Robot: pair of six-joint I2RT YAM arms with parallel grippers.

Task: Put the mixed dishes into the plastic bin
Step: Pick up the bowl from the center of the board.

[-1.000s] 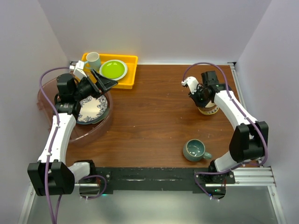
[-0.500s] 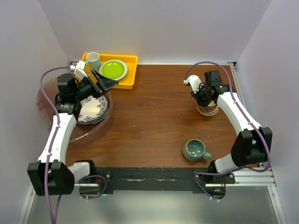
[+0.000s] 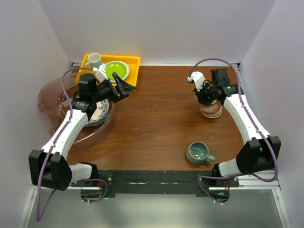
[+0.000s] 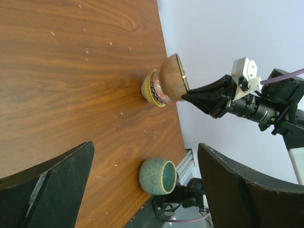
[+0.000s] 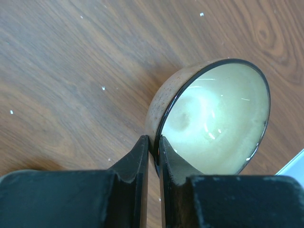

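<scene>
My right gripper [image 5: 153, 148] is shut on the rim of the cream-tan bowl [image 5: 213, 123] and holds it tilted just above the small reddish patterned bowl [image 3: 212, 112], which stands on the table at the right. The left wrist view shows both bowls, the cream-tan one [image 4: 172, 78] over the reddish one [image 4: 153, 90]. The teal mug [image 3: 198, 153] stands near the front right. My left gripper [image 3: 124, 91] is open and empty, just right of the pinkish plastic bin [image 3: 50, 97]. A blue-rimmed patterned plate [image 3: 99, 113] lies in the bin. The pale green tray is not visible.
A yellow tray [image 3: 134, 61] at the back left holds a white mug [image 3: 94, 60] and a lime-green plate [image 3: 117, 69]. White walls close in the table on the left, back and right. Bare wood lies between the two arms.
My left gripper has moved a little to the right, over the table. My right gripper has raised and tilted the cream-tan bowl off the reddish bowl.
</scene>
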